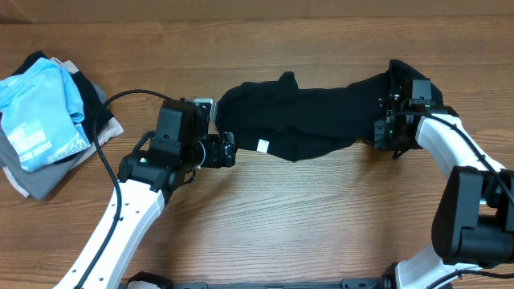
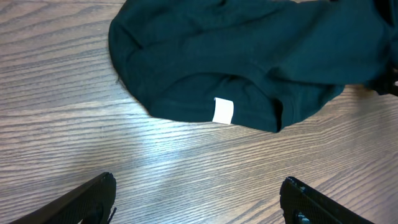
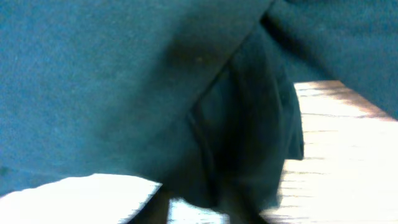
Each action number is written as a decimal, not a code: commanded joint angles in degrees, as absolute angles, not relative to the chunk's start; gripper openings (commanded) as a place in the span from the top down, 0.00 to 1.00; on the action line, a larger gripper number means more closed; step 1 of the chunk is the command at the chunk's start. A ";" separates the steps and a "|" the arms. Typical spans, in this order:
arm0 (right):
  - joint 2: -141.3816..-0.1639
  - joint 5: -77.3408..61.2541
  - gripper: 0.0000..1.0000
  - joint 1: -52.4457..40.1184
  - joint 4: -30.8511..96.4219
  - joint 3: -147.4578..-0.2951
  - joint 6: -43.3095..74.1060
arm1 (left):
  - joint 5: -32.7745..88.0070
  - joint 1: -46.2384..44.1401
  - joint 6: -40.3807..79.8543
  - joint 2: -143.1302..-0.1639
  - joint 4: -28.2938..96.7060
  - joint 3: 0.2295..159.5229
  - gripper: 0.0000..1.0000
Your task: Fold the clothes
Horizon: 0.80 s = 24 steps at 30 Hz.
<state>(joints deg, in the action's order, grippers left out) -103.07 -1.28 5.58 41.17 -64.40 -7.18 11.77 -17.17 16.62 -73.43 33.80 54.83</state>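
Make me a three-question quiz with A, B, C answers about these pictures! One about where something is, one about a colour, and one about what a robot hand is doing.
1. Where is the pile of other clothes?
A) beside the left arm
B) on top of the right arm
C) on the floor

2. What colour is the small label on the black T-shirt?
A) red
B) white
C) green

3. The left hand is...
A) shut on the label
B) shut on a sock
C) open, holding nothing

Answers:
1 A, the overhead view shows the pile out past that arm.
2 B, it shows white against the black cloth.
3 C, it gapes wide over the bare table.
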 commanded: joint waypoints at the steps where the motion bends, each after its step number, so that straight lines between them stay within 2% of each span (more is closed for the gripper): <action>1: -102.69 -3.53 0.96 5.67 41.60 -64.07 -7.07 | 11.40 -17.39 17.19 -73.78 33.54 56.31 0.13; 7: -102.39 -18.79 0.96 5.26 52.01 -68.60 -8.75 | 11.38 -17.39 17.19 -73.78 33.54 56.31 0.13; 11: -102.32 -36.60 0.96 4.10 72.10 -83.64 -17.43 | 11.38 -17.39 17.19 -73.78 33.10 56.31 0.13; 14: -102.32 -43.83 0.96 2.76 80.97 -97.25 -20.36 | 11.40 -17.39 17.19 -73.78 32.71 56.31 0.13; 20: -102.35 -39.62 0.96 1.76 80.79 -104.25 -17.89 | 11.40 -17.39 17.19 -73.78 32.71 56.31 0.13; 24: -102.63 -22.98 0.96 1.78 78.52 -102.41 -10.33 | 11.40 -17.39 17.19 -73.78 32.71 56.31 0.13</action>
